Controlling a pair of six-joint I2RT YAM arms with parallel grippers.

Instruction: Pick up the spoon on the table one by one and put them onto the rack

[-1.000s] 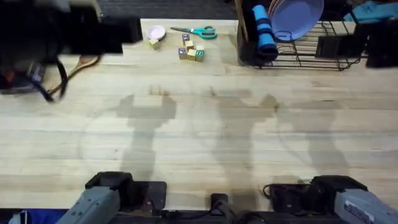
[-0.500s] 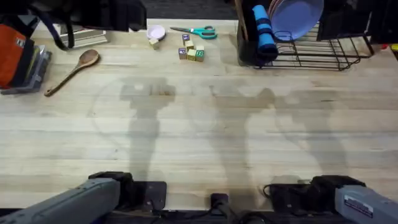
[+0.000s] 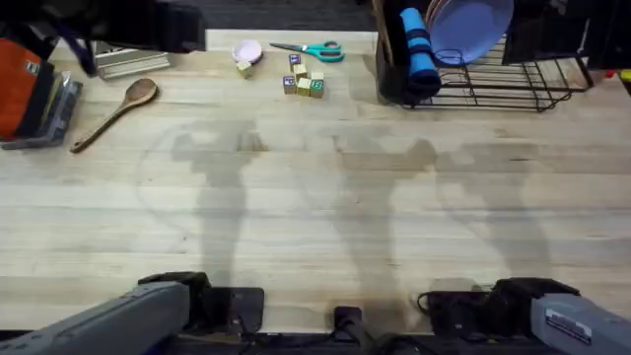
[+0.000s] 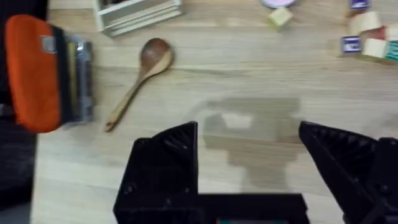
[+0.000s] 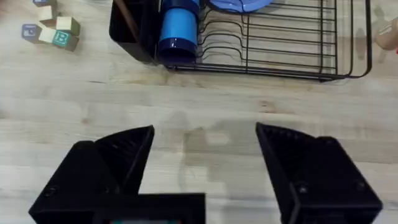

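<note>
The spoon (image 3: 117,111) lies flat on the table (image 3: 315,217), well to the left of the rack (image 3: 493,84), just beside an orange-and-grey object (image 3: 30,94). The left gripper (image 4: 249,158) hangs above the table near the spoon, its fingers spread wide and empty. The right gripper (image 5: 205,158) hovers just before the rack, likewise agape, holding nothing.

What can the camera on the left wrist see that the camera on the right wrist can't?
Left wrist alone: the wooden spoon lying flat on the table, an orange-and-grey object beside it, a beige holder, and the open left gripper above bare wood.

Right wrist alone: the black wire rack holding a blue cup and a purple plate, with the open right gripper in front of it.

Both: the pale tabletop and the small lettered blocks.
</note>
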